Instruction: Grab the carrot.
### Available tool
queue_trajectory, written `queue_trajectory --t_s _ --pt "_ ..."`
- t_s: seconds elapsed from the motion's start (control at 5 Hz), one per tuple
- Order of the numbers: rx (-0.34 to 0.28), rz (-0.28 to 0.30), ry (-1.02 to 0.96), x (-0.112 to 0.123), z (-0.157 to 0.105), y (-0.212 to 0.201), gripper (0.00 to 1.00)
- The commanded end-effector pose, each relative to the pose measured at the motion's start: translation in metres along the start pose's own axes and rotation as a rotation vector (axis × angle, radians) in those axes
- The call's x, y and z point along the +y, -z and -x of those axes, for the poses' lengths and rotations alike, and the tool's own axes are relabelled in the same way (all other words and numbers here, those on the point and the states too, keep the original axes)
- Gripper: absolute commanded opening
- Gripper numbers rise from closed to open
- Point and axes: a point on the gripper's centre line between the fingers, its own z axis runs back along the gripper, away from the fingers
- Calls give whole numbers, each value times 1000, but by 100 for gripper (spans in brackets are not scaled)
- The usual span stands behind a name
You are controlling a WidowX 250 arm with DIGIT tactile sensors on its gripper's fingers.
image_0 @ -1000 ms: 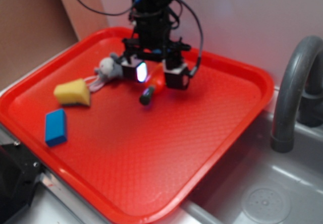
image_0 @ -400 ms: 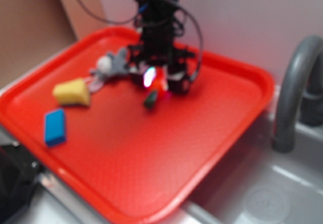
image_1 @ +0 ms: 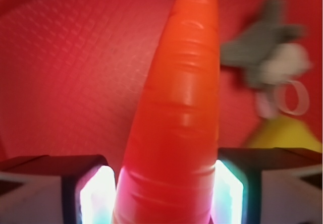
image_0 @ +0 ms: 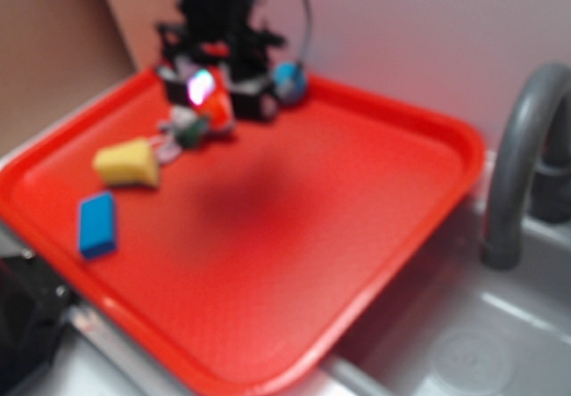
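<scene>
The gripper (image_0: 220, 100) clamped the carrot (image_1: 176, 118) between both pads (green end apparently pointing down-left, though blurred), held above the red tray (image_0: 393, 137) near its back-left corner.

One carrot (image_1: 176, 113), one red tray (image_0: 375, 235), one yellow sponge (image_0: 128, 164), one blue block (image_0: 97, 224), one grey plush toy (image_1: 267, 47), one faucet (image_0: 522, 160).

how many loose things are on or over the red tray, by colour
orange: 1, carrot in the claw
yellow: 1, wedge
blue: 2, block, ball
grey: 1, plush toy
total: 5
</scene>
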Motion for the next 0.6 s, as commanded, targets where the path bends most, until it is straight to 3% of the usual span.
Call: queue_trajectory --t_s 0.0,0.2,0.4 --pt "-169 130 4 27 30 -79 0" --pt "-181 172 13 38 37 -82 0" --pt "-196 136 13 40 42 -79 0"
